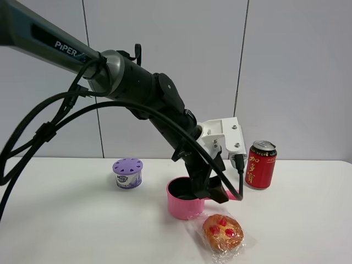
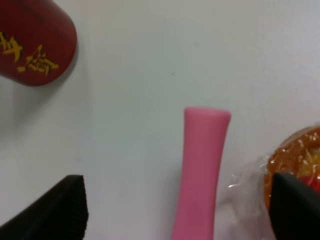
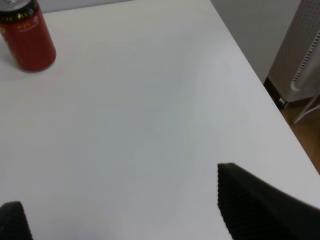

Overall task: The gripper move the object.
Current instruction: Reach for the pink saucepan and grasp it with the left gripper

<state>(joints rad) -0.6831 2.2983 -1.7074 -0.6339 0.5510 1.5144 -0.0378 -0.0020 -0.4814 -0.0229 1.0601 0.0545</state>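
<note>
Exterior high shows one saucepan (image 1: 184, 208), one can (image 1: 260, 166), one tub (image 1: 127, 174), one bun (image 1: 223, 232); jaws parted.

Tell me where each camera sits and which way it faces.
Exterior high: above the table's front, facing the wall; left arm reaches the saucepan.
Left wrist: on the left arm, looking down at the saucepan handle; open left end effector frames it.
Right wrist: looking across the table; open right end effector shows.
Shared: all three see the red can.
</note>
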